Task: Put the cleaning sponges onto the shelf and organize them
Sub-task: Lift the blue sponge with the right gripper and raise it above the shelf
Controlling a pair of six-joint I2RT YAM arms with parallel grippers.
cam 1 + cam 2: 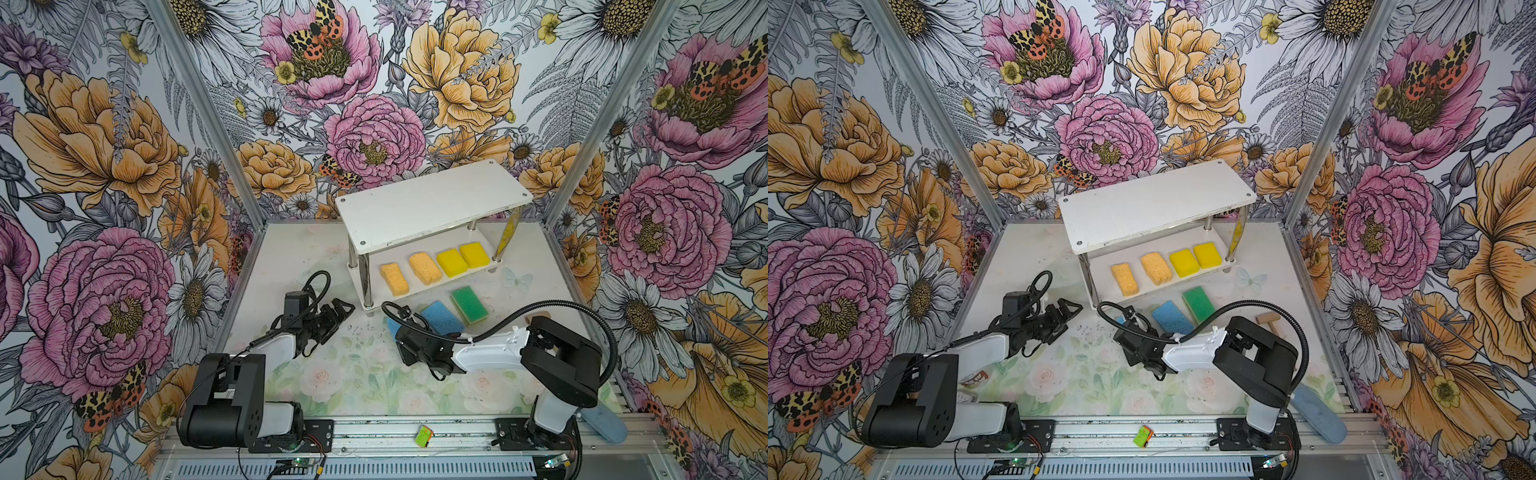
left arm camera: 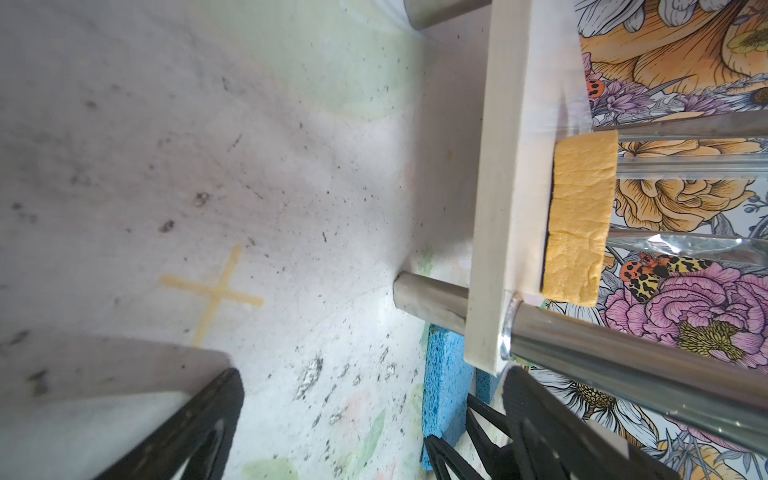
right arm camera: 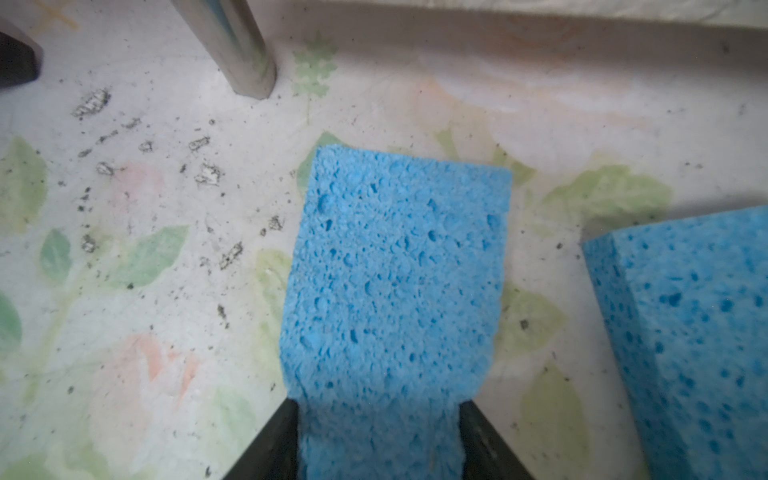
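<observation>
right tool (image 3: 378,411): clamped across both long sides of the thin light-blue porous rectangular sponge (image 3: 395,270), which is pinched narrower there
sponge position: flat on the floral-printed bench (image 3: 145,291), just in front of the white two-tier chrome-legged shelf (image 1: 432,203), second blue sponge (image 3: 685,332) beside it
handling: judged light, soft, compressible; hold best taken across the narrow width, gently squeezed
left tool (image 2: 374,371): jaws apart, nothing held

Four sponges (image 1: 424,268) line the shelf's (image 1: 432,199) lower board; other sponges (image 1: 442,318) lie on the table (image 1: 291,257) before it.
</observation>
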